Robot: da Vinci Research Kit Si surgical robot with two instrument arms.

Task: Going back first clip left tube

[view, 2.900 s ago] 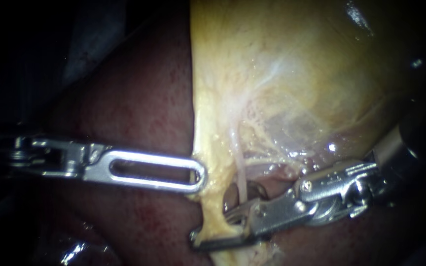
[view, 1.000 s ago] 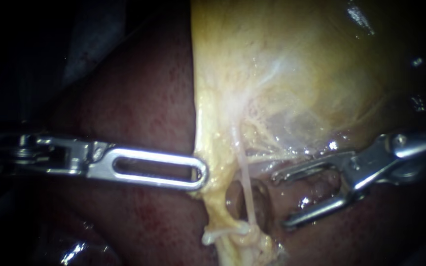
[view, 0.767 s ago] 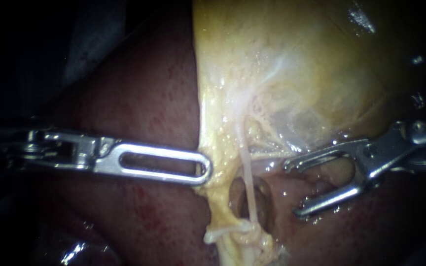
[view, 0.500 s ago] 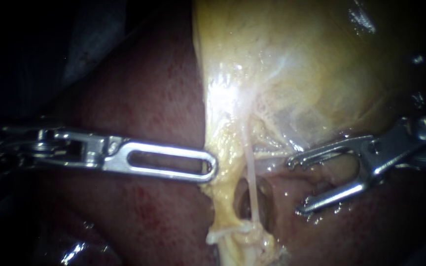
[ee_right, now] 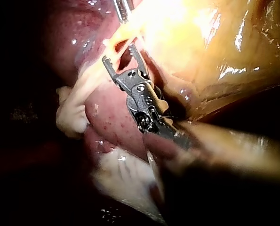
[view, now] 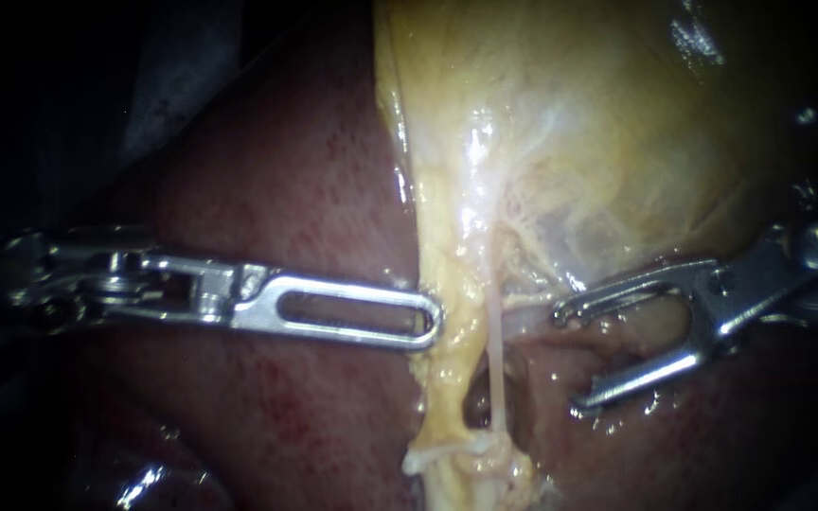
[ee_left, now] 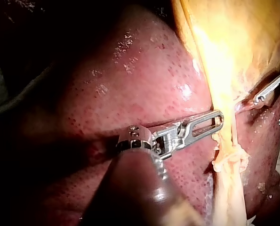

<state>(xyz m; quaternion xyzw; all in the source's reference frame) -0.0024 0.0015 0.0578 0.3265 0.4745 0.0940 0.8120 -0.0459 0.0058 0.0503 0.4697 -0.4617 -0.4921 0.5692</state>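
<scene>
The left tube (view: 447,388) hangs down the centre of my view, a whitish band (view: 437,456) across its lower end. My left instrument (view: 428,326) is clenched on the tube's edge. My right instrument (view: 570,358) sits apart at centre right, jaws spread and empty, with liver (view: 276,189) behind

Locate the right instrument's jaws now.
Endoscope view, right half: the right instrument has its jaws open just right of the thin pale tube, not touching it, under the lower edge of the gallbladder.
</scene>
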